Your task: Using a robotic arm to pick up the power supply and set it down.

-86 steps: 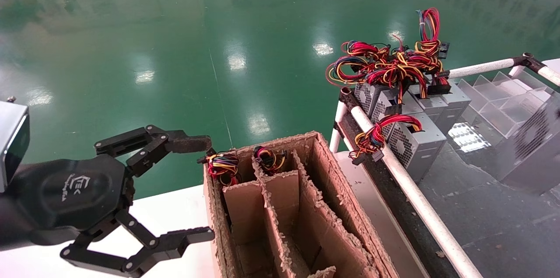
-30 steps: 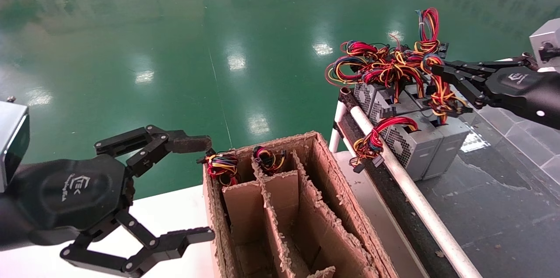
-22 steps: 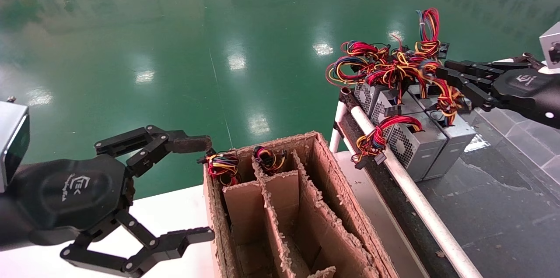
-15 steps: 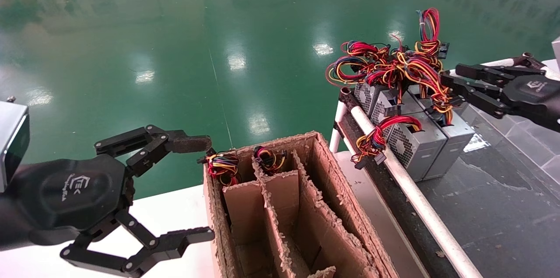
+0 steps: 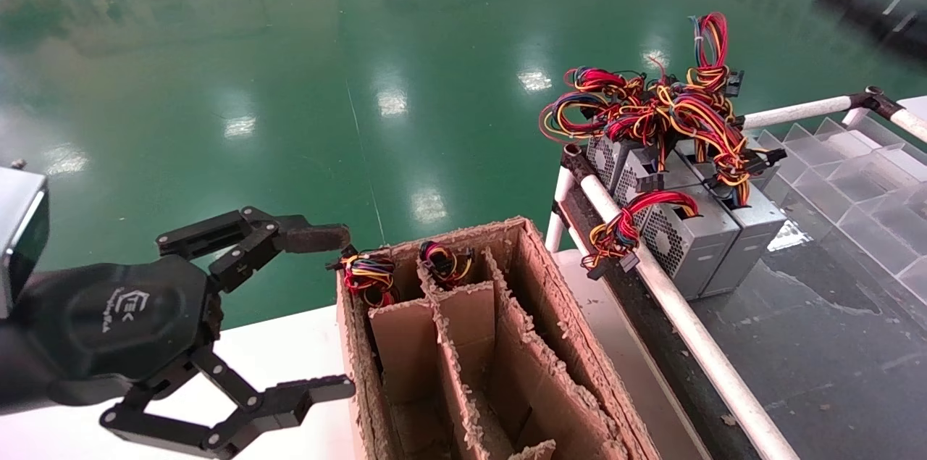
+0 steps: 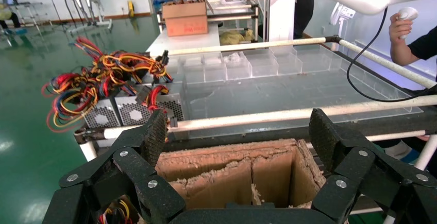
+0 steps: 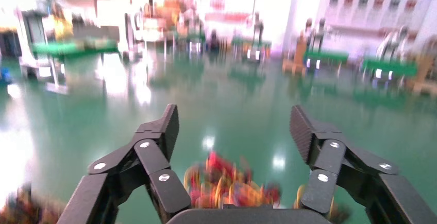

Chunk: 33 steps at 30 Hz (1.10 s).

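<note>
Several grey power supplies [image 5: 688, 235] stand in a row on the dark table at the right, under a tangle of red, yellow and black wires [image 5: 652, 112]. They also show in the left wrist view as power supplies [image 6: 134, 112]. My right arm is a dark blur [image 5: 869, 0] high at the top right, well clear of them. In its wrist view the right gripper [image 7: 234, 131] is open and empty, with blurred wires [image 7: 227, 188] below it. My left gripper [image 5: 340, 311] hangs open beside the cardboard divider box [image 5: 507, 344], and its fingers [image 6: 154, 136] hold nothing.
Two wire bundles [image 5: 369, 275] stick out of the box's far compartments. A white pipe rail [image 5: 673, 308] runs along the dark table's edge between box and supplies. Clear plastic dividers [image 5: 847, 170] sit at the far right. A white table [image 5: 290, 351] carries the box.
My right gripper has drawn back from the wires over the power supplies and swung away to the top right. The wires have dropped back. The left arm has not moved.
</note>
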Each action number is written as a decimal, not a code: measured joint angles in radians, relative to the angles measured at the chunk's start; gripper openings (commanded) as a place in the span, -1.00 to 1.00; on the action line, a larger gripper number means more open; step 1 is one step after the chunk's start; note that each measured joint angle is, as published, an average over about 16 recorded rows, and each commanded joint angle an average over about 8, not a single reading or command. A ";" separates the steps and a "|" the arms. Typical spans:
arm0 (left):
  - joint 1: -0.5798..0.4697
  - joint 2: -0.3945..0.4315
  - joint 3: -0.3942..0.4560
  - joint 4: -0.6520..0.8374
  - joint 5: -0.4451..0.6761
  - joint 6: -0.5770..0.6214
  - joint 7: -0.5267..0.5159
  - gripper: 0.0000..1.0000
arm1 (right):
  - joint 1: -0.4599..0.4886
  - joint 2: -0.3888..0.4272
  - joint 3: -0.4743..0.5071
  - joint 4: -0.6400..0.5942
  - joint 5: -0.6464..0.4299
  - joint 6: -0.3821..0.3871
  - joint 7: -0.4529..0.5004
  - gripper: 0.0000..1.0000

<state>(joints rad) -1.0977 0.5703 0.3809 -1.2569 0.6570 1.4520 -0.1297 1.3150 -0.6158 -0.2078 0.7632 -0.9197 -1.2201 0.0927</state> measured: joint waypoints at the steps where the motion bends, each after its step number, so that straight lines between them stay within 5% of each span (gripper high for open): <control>1: 0.000 0.000 0.000 0.000 0.000 0.000 0.000 1.00 | -0.003 0.000 0.003 0.007 0.007 -0.004 0.001 1.00; 33: 0.000 0.000 0.000 0.000 0.000 0.000 0.000 1.00 | -0.138 0.003 -0.038 0.298 0.112 -0.157 0.054 1.00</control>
<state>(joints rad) -1.0977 0.5702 0.3811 -1.2567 0.6569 1.4519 -0.1296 1.1774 -0.6124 -0.2456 1.0616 -0.8078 -1.3774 0.1467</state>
